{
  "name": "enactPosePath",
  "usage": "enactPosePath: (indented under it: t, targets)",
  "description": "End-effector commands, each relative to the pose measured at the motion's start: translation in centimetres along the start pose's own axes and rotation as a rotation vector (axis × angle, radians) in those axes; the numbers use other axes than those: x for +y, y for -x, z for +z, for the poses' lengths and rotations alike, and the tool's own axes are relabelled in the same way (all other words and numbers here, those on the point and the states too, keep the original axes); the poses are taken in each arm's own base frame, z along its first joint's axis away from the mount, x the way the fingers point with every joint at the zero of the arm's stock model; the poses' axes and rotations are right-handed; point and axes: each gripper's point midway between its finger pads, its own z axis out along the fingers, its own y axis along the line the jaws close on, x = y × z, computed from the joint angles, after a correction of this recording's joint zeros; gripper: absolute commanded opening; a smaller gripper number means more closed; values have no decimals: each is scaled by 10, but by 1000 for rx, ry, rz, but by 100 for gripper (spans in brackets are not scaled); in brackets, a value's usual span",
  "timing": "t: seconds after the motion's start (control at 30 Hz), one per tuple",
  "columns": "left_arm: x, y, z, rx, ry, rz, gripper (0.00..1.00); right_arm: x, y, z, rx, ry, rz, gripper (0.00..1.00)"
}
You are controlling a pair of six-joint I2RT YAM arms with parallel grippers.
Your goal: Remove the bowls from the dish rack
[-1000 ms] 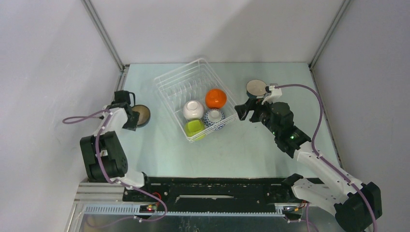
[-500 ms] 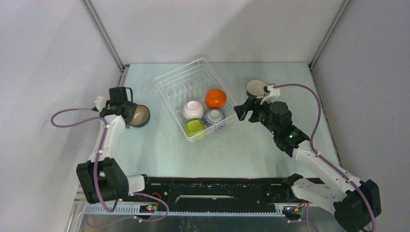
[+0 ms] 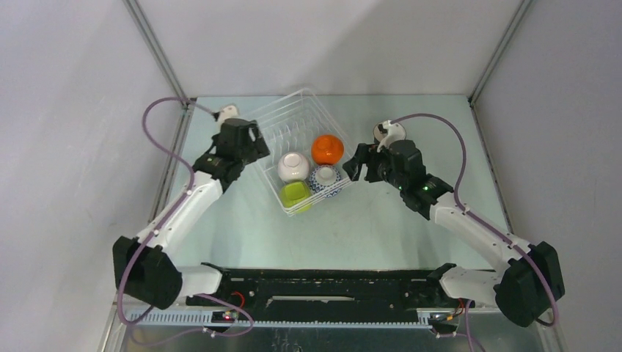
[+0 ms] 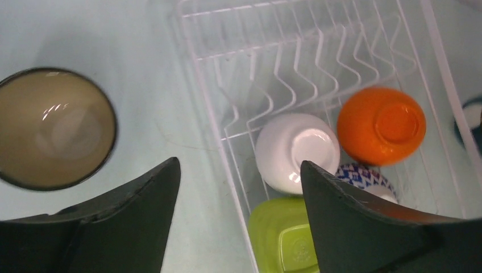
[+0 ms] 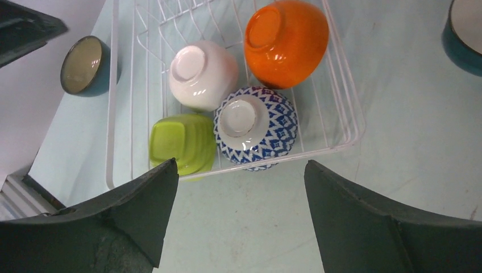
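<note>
The white wire dish rack (image 3: pixel 273 114) holds a white bowl (image 3: pixel 293 166), an orange bowl (image 3: pixel 327 149), a blue-and-white patterned bowl (image 3: pixel 325 179) and a lime green bowl (image 3: pixel 295 194), all bottom up. My left gripper (image 3: pixel 253 149) is open and empty above the rack's left rim; its wrist view (image 4: pixel 240 165) shows the white bowl (image 4: pixel 295 149) and lime bowl (image 4: pixel 278 236) below. The dark blue bowl (image 4: pixel 54 128) stands upright on the table left of the rack. My right gripper (image 3: pixel 361 170) is open and empty just right of the rack (image 5: pixel 347 114). The teal bowl (image 3: pixel 389 132) stands behind it.
The rack's far rows of upright slots (image 4: pixel 295 51) hold nothing. Grey walls close in the table on the left, back and right. The black rail with the arm bases (image 3: pixel 323 286) runs along the near edge. Bare table (image 3: pixel 352 227) lies in front of the rack.
My left arm has left the dark blue bowl on the table and swung up and right to the rack's left rim. My right gripper has moved slightly left toward the rack.
</note>
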Motion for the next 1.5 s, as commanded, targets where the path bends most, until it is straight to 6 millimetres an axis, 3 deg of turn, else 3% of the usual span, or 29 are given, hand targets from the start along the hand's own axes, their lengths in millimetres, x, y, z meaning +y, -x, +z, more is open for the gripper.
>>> enactPosePath:
  t: [0.0, 0.13, 0.33, 0.53, 0.73, 0.97, 1.17, 1.47]
  targets:
    - [-47, 15, 0, -49, -113, 272, 87, 15, 14, -3, 9, 14, -34, 90]
    - [-76, -5, 8, 23, -116, 486, 100, 17, 18, -4, -1, 11, -30, 93]
    - [-109, -24, 15, 47, -68, 737, 100, 15, 20, -3, 15, -13, -23, 100]
    - [-145, -38, 29, 78, -160, 771, 100, -1, 28, -6, -8, -110, -7, 100]
    - [-183, -51, 30, 78, -312, 875, 100, -11, 37, -17, -53, -149, 7, 100]
    - [-210, -68, 44, 115, -329, 988, 100, -13, 39, -24, -104, -132, 26, 100]
    - [-221, -81, 60, 146, -345, 1022, 100, -19, 38, -25, -121, -144, 75, 95]
    - [-233, -90, 66, 73, -261, 1092, 100, -27, 53, -49, -273, -148, 109, 96]
